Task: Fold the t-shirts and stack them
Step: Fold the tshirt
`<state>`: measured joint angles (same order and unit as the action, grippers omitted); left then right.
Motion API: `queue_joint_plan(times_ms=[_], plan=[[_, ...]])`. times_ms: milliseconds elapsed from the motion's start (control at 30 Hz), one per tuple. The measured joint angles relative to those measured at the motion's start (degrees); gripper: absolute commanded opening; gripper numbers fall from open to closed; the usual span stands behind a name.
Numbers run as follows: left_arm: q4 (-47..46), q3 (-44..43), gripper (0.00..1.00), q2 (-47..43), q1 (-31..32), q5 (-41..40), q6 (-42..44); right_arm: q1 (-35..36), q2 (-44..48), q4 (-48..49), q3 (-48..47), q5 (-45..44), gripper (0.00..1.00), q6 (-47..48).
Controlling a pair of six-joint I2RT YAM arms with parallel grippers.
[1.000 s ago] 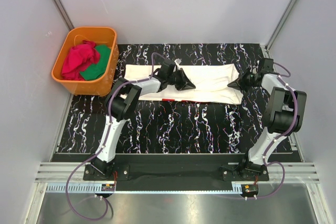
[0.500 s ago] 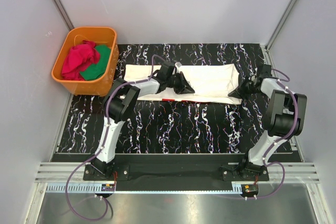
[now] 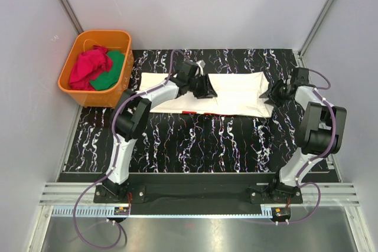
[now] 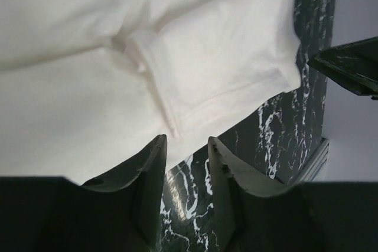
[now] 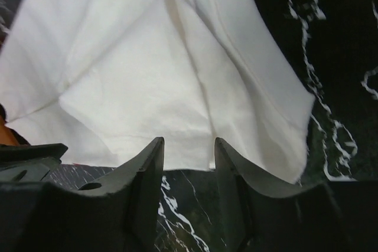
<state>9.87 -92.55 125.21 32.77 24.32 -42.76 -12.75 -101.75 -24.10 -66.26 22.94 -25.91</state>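
Top external view gives us the cream t-shirt (image 3: 236, 92) lying as a long band across the far half of the marbled black table (image 3: 195, 140), its length running left to right. A red cloth strip (image 3: 190, 111) peeks out from under its near edge. The left gripper (image 3: 207, 91) sits over the middle of the band, and the right gripper (image 3: 267, 94) is at the band's right end. An orange tub (image 3: 94, 35) stands on the table's far left corner, with pink-red cloth (image 3: 88, 66) and green cloth (image 3: 112, 72) bunched inside.

From the left wrist we see its two fingers (image 4: 150, 169) a little apart, with bare table in the gap and nothing between them. Their tips reach the shirt's edge, just near of a folded hem.

From the right wrist we see its fingers (image 5: 147, 175) also slightly spread. The cream cloth's edge crosses the gap at their tips, and black table shows below it. We cannot tell whether the tips touch the cloth. The cloth fans out beyond them in soft creases.
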Motion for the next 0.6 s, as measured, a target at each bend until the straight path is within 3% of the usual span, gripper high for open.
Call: queue_joint_plan(times_ms=[133, 267, 400, 500, 567, 600], plan=[[-4.9, -3.6, 0.24, 0.7, 0.1, 0.8, 0.4, 0.2, -2.0, 9.2, -1.6, 5.0, 0.35, -3.4], [-13.1, -8.9, 0.23, 6.4, 0.3, 3.3, -2.6, 1.2, -8.3, 20.9, -2.5, 11.0, 0.2, -9.4], [-15.8, -12.4, 0.24, 13.6, 0.3, 3.8, -4.9, 2.1, -16.9, 32.2, -2.5, 15.6, 0.18, -16.9], [-13.5, -15.2, 0.26, 18.6, 0.0, 3.5, -5.3, 2.3, -21.6, 35.5, -2.6, 15.8, 0.19, -20.4], [-12.7, -16.5, 0.3, 19.8, -0.7, 4.5, -6.1, 2.2, -22.7, 36.6, -3.0, 17.2, 0.2, -22.3], [-12.0, -17.6, 0.38, 19.9, -0.9, 4.2, -5.8, 2.2, -22.7, 36.7, -3.3, 16.7, 0.21, -22.4]])
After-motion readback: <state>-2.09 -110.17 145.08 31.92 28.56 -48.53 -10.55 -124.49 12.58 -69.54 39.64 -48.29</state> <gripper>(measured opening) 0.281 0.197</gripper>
